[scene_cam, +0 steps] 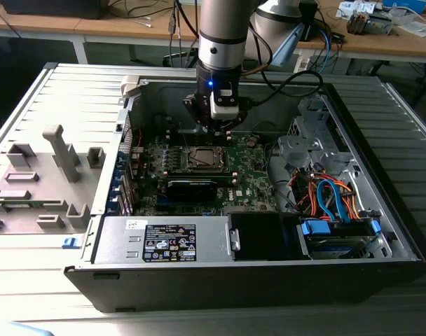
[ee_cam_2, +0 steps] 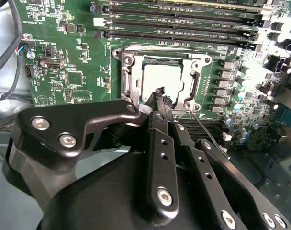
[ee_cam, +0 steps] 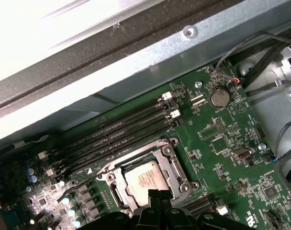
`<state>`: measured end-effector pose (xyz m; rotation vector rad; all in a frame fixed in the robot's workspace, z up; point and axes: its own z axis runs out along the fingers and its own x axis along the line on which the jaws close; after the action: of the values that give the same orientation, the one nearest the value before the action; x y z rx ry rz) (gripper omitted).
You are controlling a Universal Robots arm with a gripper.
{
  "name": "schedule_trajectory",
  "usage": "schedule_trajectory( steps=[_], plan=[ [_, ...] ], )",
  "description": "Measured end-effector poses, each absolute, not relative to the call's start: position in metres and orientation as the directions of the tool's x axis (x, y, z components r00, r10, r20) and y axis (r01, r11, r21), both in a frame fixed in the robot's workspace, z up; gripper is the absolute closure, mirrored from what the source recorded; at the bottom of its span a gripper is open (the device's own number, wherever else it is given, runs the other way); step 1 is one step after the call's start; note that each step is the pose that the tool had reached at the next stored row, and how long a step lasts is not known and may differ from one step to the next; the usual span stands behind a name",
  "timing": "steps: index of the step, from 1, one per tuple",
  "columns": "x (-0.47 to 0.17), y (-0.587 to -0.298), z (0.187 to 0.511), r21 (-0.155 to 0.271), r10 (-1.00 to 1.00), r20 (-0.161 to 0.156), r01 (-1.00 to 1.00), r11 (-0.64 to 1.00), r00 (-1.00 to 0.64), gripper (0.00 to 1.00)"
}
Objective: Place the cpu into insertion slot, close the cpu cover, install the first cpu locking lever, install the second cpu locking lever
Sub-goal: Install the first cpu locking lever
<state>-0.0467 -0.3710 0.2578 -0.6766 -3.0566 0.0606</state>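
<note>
Black gripper (ee_cam_2: 160, 92), tips pinched together (nothing held), over matte silver cpu (ee_cam_2: 162, 79); shiny cpu cover (ee_cam_2: 136, 81) framing it.

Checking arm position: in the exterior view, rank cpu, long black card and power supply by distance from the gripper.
1. cpu, right beside the gripper.
2. long black card, nearer the camera than the cpu.
3. power supply, farthest toward the camera.
</note>
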Motion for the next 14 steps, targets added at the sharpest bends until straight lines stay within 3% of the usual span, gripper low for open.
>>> schedule_trajectory(
  steps=[14],
  plan=[
    [-0.0467, -0.371, 0.2578, -0.04, 0.39, 0.002, 0.389, 0.92, -0.921, 0.89]
  ],
)
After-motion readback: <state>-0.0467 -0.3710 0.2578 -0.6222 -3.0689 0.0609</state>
